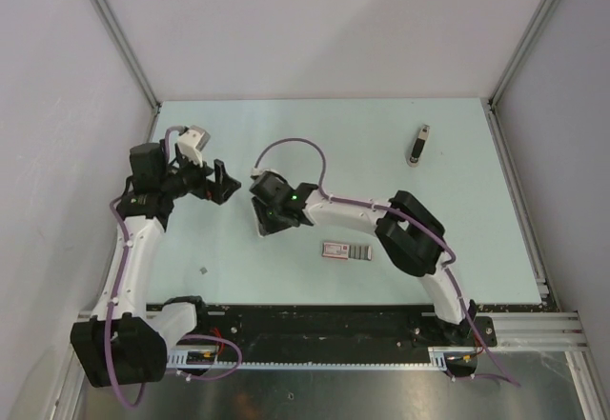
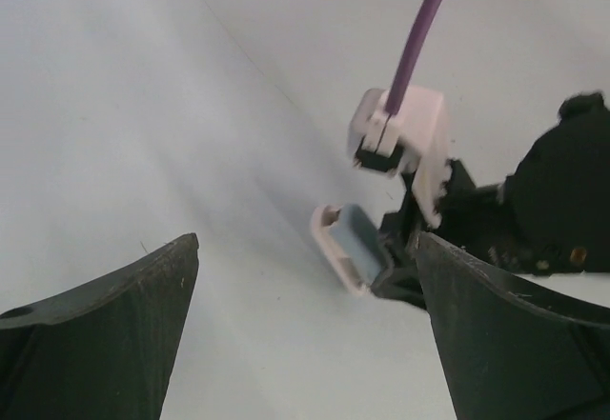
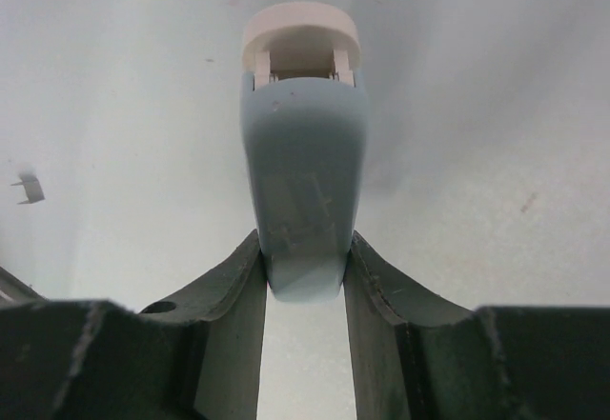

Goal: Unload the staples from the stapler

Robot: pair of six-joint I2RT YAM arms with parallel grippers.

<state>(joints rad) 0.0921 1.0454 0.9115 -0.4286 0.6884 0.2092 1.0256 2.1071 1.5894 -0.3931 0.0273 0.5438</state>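
Observation:
A slim thing, black and grey with a silvery part, lies alone on the table at the far right, away from both grippers. My right gripper (image 1: 267,218) is shut on the pale blue-white stapler (image 3: 303,182); its fingers (image 3: 238,296) clamp the stapler's near end, and its white tip points away over the table. My left gripper (image 1: 227,184) is open and empty, just left of the right gripper. In the left wrist view the stapler (image 2: 348,244) shows ahead between my wide-open fingers (image 2: 133,325).
A flat pink-and-grey box (image 1: 345,250) lies on the table near the right forearm. A tiny metal scrap (image 1: 206,270) lies at the near left and also shows in the right wrist view (image 3: 29,188). White walls enclose the pale green table (image 1: 362,125).

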